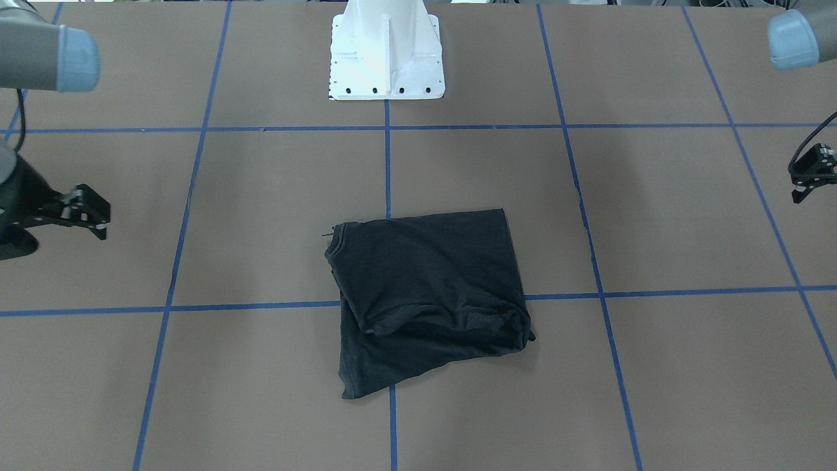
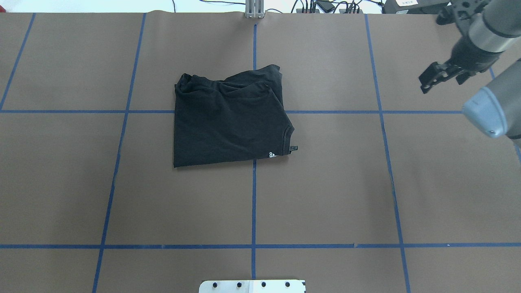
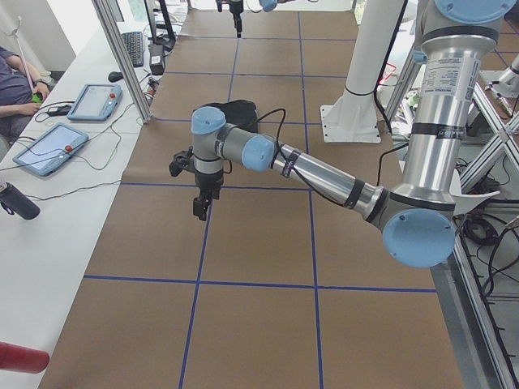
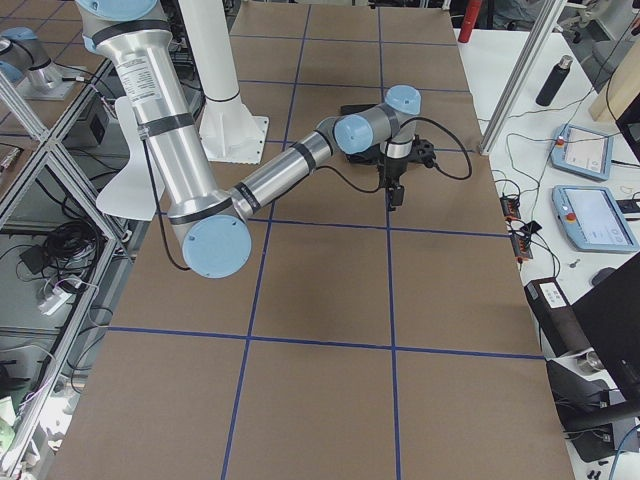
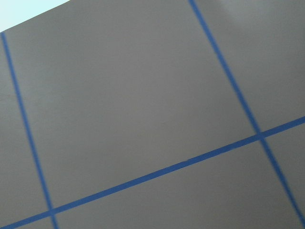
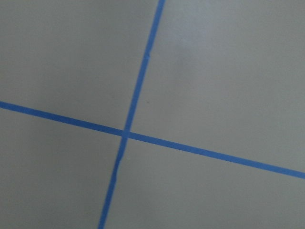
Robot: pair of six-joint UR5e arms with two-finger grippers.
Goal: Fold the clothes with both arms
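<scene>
Black T-shirt [image 1: 428, 275] is lying folded but lumpy, probably needing only neatening, while left gripper [image 1: 803, 186] and right gripper [image 1: 101, 221] are hanging empty well apart from it, parted or closed I cannot tell.

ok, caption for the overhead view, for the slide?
Folded black T-shirt on the taped-grid table, right arm hanging clear at the far right.

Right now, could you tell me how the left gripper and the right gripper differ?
The left gripper hangs to the robot's left of the T-shirt, the right gripper to its right. The overhead view catches the right gripper but not the left gripper. Both hang clear of the T-shirt and hold nothing.
</scene>
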